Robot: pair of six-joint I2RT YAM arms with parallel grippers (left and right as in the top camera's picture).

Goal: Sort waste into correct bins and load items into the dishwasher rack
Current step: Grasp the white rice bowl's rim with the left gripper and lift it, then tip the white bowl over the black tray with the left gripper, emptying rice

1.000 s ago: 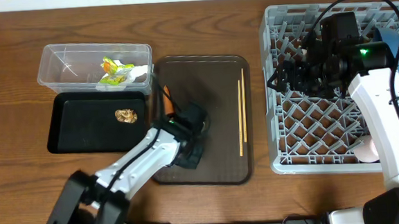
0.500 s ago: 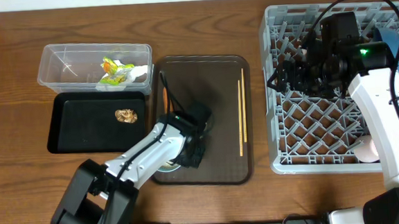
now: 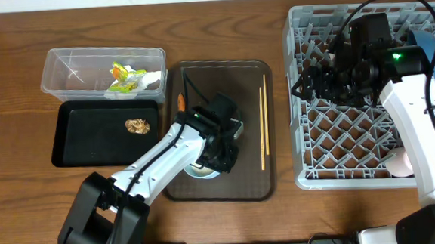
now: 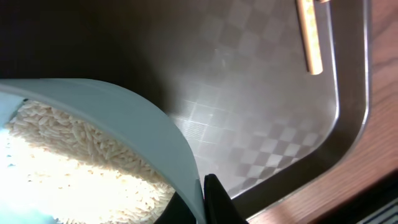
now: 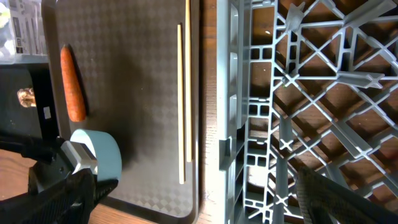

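The left gripper (image 3: 214, 158) is closed tight on the rim of a pale blue cup (image 5: 106, 158) of rice (image 4: 68, 155), over the front left part of the serving tray (image 3: 222, 80) at mid-bench (image 3: 16, 43). The carrot (image 3: 180, 101) lies along that tray's left edge and the chopsticks (image 3: 262, 127) along its right. Toward the bench's back left, the tub (image 3: 63, 67) holds the wrapper (image 3: 124, 73) and the tissue (image 3: 151, 79). Just in front of the tub, the black tray (image 3: 83, 145) holds the lump (image 3: 137, 126). The right gripper (image 3: 304, 85) hangs wide open and empty over the back of the rack (image 3: 318, 157) at the bench's right end. A dark blue dish (image 3: 429, 47) stands in the rack's back right corner.
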